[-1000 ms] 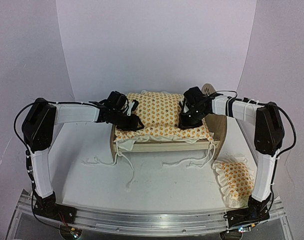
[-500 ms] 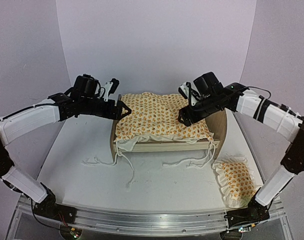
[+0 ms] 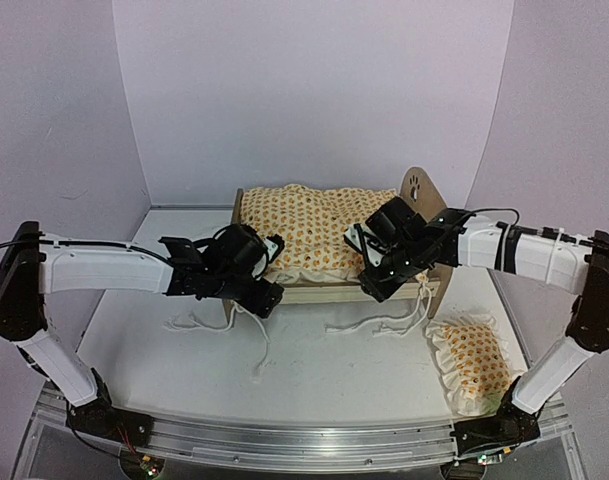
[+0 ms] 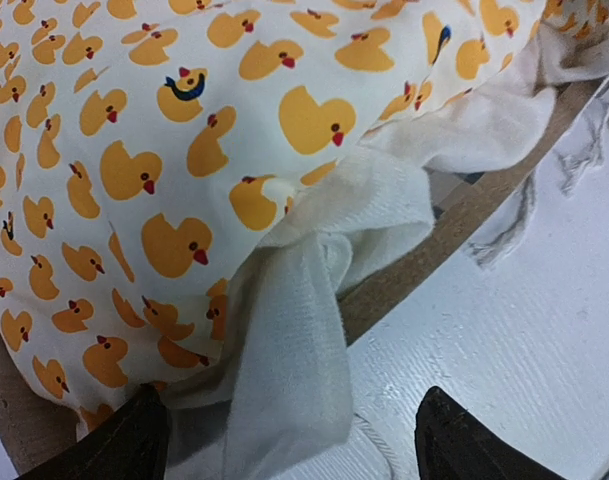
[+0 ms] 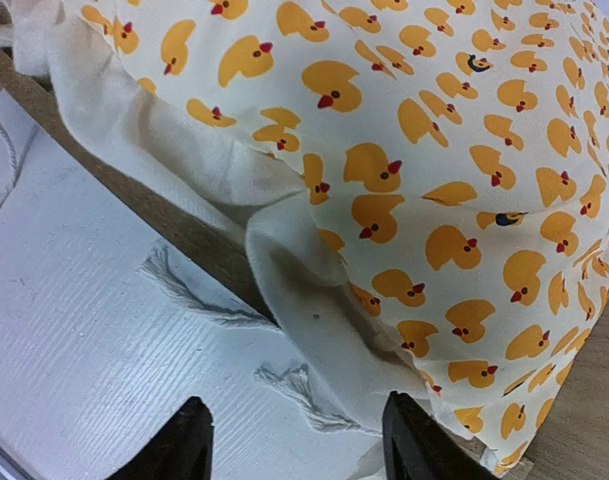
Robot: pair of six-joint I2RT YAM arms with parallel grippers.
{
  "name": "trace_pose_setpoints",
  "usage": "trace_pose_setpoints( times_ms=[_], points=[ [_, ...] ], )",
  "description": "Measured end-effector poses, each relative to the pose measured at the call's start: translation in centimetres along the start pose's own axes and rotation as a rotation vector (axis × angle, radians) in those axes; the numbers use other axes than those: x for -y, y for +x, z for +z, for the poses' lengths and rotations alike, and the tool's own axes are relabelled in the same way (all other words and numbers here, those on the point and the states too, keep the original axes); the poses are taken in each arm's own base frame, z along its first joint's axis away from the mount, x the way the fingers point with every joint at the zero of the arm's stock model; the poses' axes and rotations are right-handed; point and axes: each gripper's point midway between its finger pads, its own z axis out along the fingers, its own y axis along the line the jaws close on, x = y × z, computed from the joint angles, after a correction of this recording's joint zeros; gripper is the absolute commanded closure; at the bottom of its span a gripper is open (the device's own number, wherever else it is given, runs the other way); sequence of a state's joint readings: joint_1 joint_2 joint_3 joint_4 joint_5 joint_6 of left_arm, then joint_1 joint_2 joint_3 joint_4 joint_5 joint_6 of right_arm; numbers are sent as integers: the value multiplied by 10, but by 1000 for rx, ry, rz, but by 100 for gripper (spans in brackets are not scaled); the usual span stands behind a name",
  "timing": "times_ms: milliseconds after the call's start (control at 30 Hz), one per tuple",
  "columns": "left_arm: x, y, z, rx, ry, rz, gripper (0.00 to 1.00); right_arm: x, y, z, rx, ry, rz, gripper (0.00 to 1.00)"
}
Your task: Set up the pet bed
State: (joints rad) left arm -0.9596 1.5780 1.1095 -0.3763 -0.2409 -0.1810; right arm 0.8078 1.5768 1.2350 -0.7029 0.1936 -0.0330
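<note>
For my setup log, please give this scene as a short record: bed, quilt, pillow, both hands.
pet bed: light wood frame, paw cutout in right end board
quilt: duck print, spread on the bed, ruffle over the near rail
pillow: on the table, right of the bed, apart from it
left hand: open, at the quilt's near left corner
right hand: open, at the quilt's near right corner

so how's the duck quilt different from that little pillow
The quilt is spread over the pet bed; the pillow lies on the table, off the bed. The quilt is far larger than the pillow. Both share the orange print and white ruffled edging.
</note>
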Motion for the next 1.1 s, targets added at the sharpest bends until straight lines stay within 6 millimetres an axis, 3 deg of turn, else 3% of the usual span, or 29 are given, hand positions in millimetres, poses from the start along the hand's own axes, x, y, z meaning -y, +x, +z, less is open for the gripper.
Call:
trace_pose_setpoints(
  times_ms=[233,400,500,600,833,967,1100],
  points=[
    [-17,7,26,-35,-176,97,43,10,2,24,-30,91,-58,61],
    [-18,6,22,-30,-226,174,72,17,4,31,-47,136,-89,80],
    [-21,1,15,-12,-251,188,89,18,1,30,-35,146,-86,98],
    [-29,-4,8,7,-282,152,100,19,-3,22,-7,145,-70,100],
    [-49,-14,-27,85,-311,79,100,23,-15,-15,94,126,-24,100],
    [-53,-18,-50,138,-291,43,100,17,-13,-20,100,86,-25,100],
    [-56,-9,-71,171,-259,19,100,13,-2,-23,77,52,-30,100]
  ],
)
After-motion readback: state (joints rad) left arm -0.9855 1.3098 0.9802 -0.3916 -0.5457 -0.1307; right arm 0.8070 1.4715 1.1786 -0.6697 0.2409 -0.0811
